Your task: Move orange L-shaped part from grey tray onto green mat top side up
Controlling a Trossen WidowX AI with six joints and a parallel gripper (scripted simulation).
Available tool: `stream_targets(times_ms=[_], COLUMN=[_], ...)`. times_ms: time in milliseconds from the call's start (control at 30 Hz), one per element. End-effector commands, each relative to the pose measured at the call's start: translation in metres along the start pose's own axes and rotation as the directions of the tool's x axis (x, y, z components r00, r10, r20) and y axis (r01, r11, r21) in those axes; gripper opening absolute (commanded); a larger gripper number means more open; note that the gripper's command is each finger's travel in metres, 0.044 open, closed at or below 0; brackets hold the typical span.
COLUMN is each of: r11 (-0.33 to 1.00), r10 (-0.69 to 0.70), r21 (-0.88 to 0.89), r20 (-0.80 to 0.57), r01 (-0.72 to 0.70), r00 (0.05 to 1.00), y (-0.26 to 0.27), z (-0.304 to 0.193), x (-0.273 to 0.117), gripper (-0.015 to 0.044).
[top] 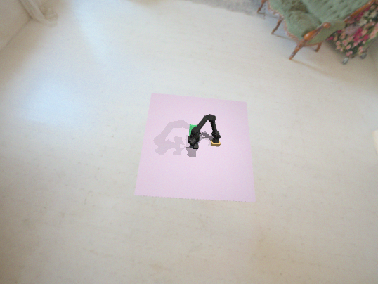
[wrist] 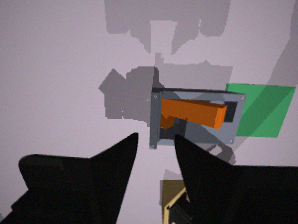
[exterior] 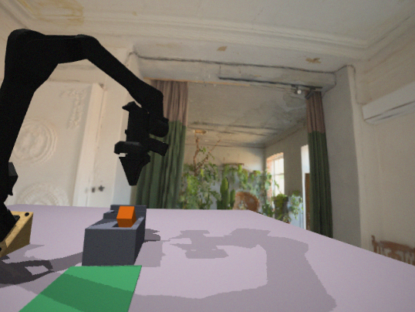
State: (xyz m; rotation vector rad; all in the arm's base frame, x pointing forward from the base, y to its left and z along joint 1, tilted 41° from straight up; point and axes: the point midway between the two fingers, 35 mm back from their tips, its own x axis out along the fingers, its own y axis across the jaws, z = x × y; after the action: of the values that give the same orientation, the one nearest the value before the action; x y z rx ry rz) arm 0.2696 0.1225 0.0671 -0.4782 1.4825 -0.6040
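Gripper (exterior: 132, 178) hangs above grey tray (exterior: 109, 243), fingers partly parted, holding nothing. Orange L-shaped part (exterior: 126, 216) sits tilted in the pocket, one end poking above the rim. Green mat (exterior: 85, 289) lies just beside the tray, probably touching.
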Motion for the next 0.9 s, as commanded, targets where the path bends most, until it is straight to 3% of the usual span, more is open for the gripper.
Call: stream_targets(times_ms=[0, 67, 133, 200, 267, 367, 467, 667, 867], r11=[1.0, 1.0, 0.999, 0.987, 0.945, 0.793, 0.558, 0.017, 0.0], r10=[0.001, 0.001, 0.001, 0.0, -0.001, -0.003, -0.005, -0.011, -0.011], r21=[-0.002, -0.002, 0.049, 0.16, 0.328, 0.609, 0.83, 1.0, 1.0], r20=[0.002, 0.002, 0.002, 0.001, -0.001, -0.004, -0.007, -0.013, -0.013], r01=[-0.001, -0.001, -0.001, 0.0, 0.001, 0.004, 0.009, 0.013, 0.013], r00=[1.0, 1.0, 1.0, 1.0, 1.0, 1.0, 1.0, 1.0, 1.0], y=[0.0, 0.0, -0.002, -0.008, -0.016, -0.032, -0.049, -0.078, -0.078], z=[0.0, 0.0, 0.001, 0.002, 0.004, 0.006, 0.008, 0.01, 0.01], x=[0.0, 0.0, 0.0, -0.001, -0.001, -0.002, -0.003, -0.004, -0.004], gripper=[0.018, 0.018, 0.0233, 0.028, 0.028, 0.028, 0.028, 0.028, 0.028])
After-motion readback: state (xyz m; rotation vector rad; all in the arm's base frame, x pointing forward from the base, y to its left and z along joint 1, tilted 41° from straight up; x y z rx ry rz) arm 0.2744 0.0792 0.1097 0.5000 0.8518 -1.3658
